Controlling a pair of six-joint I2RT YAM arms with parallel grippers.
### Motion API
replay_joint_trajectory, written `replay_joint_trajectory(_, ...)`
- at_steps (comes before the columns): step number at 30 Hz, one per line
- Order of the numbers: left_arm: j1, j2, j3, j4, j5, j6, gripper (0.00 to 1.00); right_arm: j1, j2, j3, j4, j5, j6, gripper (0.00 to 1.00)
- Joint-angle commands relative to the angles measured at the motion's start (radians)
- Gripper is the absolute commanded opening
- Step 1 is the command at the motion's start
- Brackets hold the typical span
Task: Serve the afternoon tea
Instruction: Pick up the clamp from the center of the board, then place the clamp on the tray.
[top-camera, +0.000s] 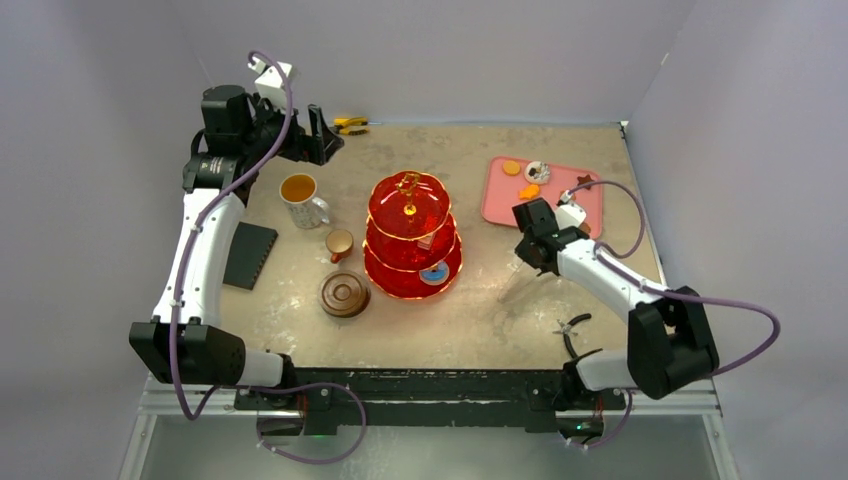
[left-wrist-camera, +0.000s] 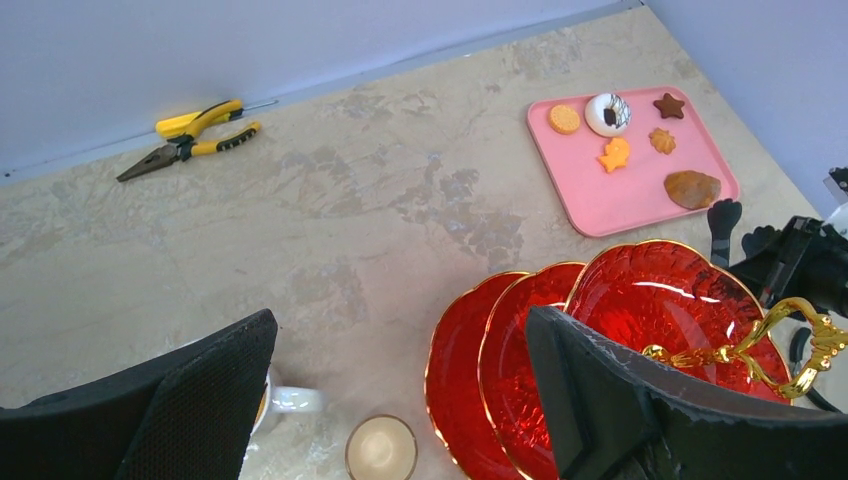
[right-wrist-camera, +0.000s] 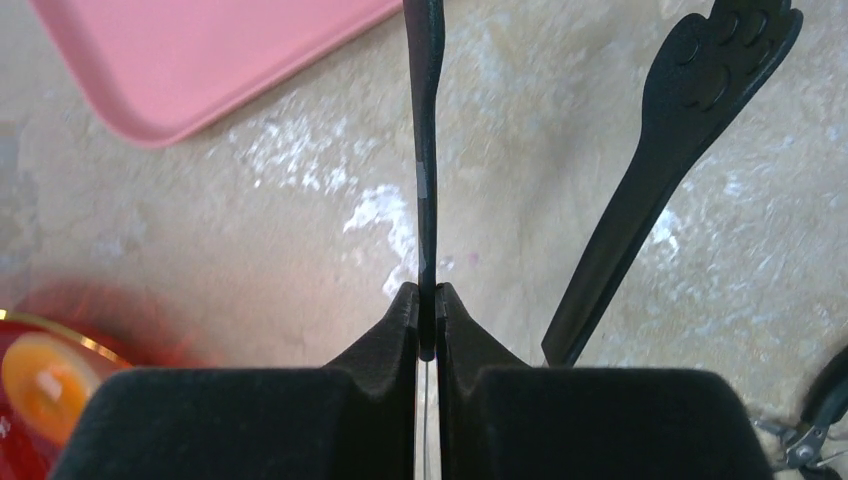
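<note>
The right hand (right-wrist-camera: 427, 300) is clamped shut on one arm of the black tongs (right-wrist-camera: 660, 170), whose tips reach toward the pastries (left-wrist-camera: 615, 155) on the pink tray (right-wrist-camera: 200, 60) just beyond, while the red three-tier stand (top-camera: 395, 200) lies to its left.

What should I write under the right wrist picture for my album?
The right gripper pinches one arm of the black tongs, with the pink tray nearby.

A table (top-camera: 480, 310) with a mottled beige top stands between plain pale walls (top-camera: 450, 60) at the back and both sides. A metal rail (top-camera: 190, 402) runs along its near edge.
</note>
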Motion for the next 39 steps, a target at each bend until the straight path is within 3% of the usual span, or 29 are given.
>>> replay_joint_trajectory(1,0.013,0.0,-0.006,0.056,0.028,0.013,0.94,0.072,-0.041,0.03,-0.061,0.037,0.006,0.0)
replay_joint_trajectory(5,0.015,0.0,-0.006,0.052,0.025,0.015,0.94,0.094,0.029,0.085,-0.013,0.06,-0.087,0.0)
replay_joint_trajectory(10,0.014,0.0,0.005,0.048,0.023,0.011,0.94,0.101,0.198,0.227,0.067,0.014,-0.394,0.0)
replay_joint_trajectory(13,0.016,-0.002,0.004,0.048,0.026,0.006,0.94,0.112,0.215,0.222,0.157,0.016,-0.533,0.0)
replay_joint_trajectory(21,0.016,0.008,0.018,0.044,0.022,0.006,0.94,0.114,0.315,0.197,0.239,-0.08,-0.666,0.01)
replay_joint_trajectory(27,0.016,0.006,0.025,0.033,0.014,0.01,0.94,0.115,0.344,0.153,0.28,-0.107,-0.663,0.25)
replay_joint_trajectory(30,0.016,0.008,0.026,0.031,0.017,0.008,0.94,0.117,0.323,0.137,0.293,-0.093,-0.649,0.63)
replay_joint_trajectory(32,0.015,0.008,0.028,0.031,0.019,0.007,0.94,0.116,0.282,0.12,0.312,-0.084,-0.634,0.81)
replay_joint_trajectory(35,0.016,0.008,0.033,0.021,0.016,0.012,0.94,0.116,0.204,0.088,0.344,-0.068,-0.611,0.91)
replay_joint_trajectory(39,0.015,0.009,0.039,0.008,0.011,0.022,0.94,0.116,0.105,0.018,0.397,-0.037,-0.543,0.96)
